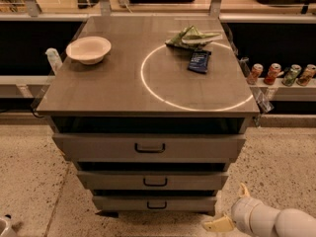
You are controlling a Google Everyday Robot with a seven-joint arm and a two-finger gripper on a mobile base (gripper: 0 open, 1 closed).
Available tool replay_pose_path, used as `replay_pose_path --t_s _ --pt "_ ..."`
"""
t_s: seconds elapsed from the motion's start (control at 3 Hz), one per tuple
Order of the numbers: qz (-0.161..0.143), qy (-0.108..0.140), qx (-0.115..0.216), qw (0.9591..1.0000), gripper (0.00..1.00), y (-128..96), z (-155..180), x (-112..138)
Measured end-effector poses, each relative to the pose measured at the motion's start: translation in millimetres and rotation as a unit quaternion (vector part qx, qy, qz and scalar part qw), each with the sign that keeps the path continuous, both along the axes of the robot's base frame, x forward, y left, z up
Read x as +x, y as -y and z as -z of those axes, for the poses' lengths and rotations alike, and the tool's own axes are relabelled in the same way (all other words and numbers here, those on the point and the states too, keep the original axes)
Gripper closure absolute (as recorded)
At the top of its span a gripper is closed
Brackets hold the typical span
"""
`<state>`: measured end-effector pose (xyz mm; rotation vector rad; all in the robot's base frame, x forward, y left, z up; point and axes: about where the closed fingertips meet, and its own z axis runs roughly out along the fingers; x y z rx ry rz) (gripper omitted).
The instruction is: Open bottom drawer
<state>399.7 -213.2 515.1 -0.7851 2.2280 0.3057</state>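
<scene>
- A grey metal cabinet [64,149] with three stacked drawers stands on a speckled stone floor [29,181], seen from above and in front.
- The bottom drawer [118,202] is the lowest and looks the narrowest. It is a grey metal front with a small dark rectangular pull handle [156,205] at its middle, and it looks pushed in.
- Above it are the mid-sized middle drawer [108,180] and the widest-looking top drawer [98,148], each with its own dark handle.
- The robot's gripper [223,205] is low at the right, near the floor, just beside the cabinet's bottom right corner and clear of the handle.
- Its two pale yellow fingers [217,224] are spread wide apart, one pointing left and one pointing up, with nothing held between them.
- The white arm [276,221] enters from the lower right corner.
- The brown counter [98,88] on top carries a thin white circle [143,80] marked on its right half.
- A white round bowl [89,49] sits on the counter's back left, outside the circle.
- A crumpled green bag [192,36] lies at the circle's far edge, with a dark blue packet [199,61] just in front of it, inside the circle.
- A row of drink cans [281,74] stands on a shelf to the right.
</scene>
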Motion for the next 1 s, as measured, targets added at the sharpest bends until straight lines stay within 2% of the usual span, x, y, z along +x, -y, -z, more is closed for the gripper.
replay_pose_path --t_s 0.33,1.0 --pt "-0.001 -0.015 0.028 0.9995 0.19 -10.0 29.5 -4.8" --pt "-0.001 -0.015 0.028 0.9995 0.65 -10.0 29.6 -4.8"
